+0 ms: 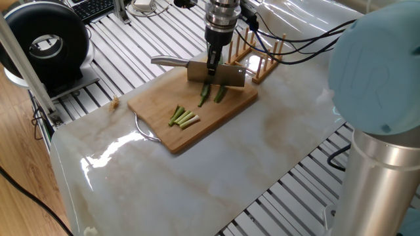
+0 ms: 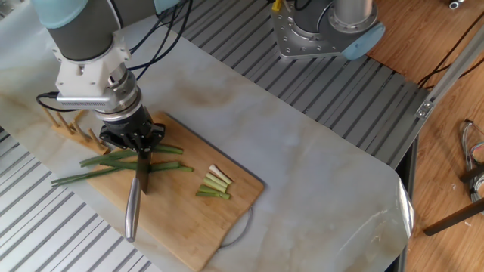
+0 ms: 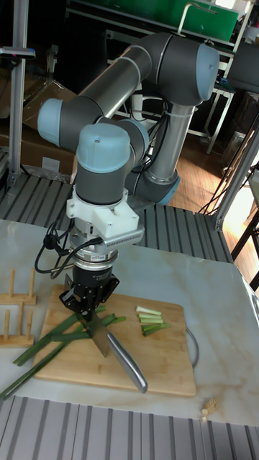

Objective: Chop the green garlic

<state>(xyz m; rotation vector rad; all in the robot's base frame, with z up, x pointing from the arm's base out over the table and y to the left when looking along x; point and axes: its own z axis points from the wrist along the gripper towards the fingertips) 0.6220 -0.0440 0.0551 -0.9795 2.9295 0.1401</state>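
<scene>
My gripper points straight down over the wooden cutting board and is shut on a knife. The blade stands edge-down across the long green garlic stalks, and the steel handle sticks out to the left. In the other fixed view the gripper holds the knife across the stalks, whose dark leaves run off the board. Short cut pieces lie in a small heap nearer the board's wire handle. The tall view shows the gripper, knife, stalks and cut pieces.
A wooden peg rack stands just beyond the board, close to the gripper. A black round device and a keyboard sit off the marble top at the far left. The arm's base is at the near right.
</scene>
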